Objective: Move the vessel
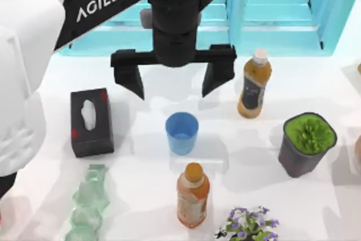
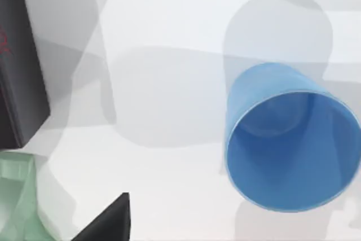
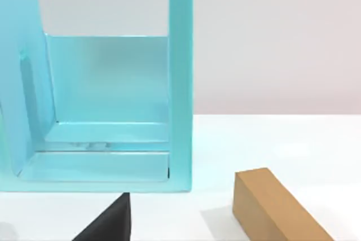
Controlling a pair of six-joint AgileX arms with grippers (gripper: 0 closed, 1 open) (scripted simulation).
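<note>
The vessel [image 1: 181,132], a small light-blue cup, stands upright near the middle of the table. My left gripper [image 1: 174,82] hangs open just behind it, black fingers spread wider than the cup and not touching it. The left wrist view looks into the cup [image 2: 287,139], with one black fingertip [image 2: 110,224] at the edge. In the right wrist view one black fingertip [image 3: 110,224] of the right gripper points toward a cyan rack [image 3: 113,111].
A black tissue box [image 1: 91,121] lies left of the cup and a pale green glass vase [image 1: 87,204] lies on its side front left. Two bottles [image 1: 254,84] [image 1: 192,196], a dark pot with a plant [image 1: 307,145], purple flowers [image 1: 248,224] and a brown block [image 3: 276,207] surround it.
</note>
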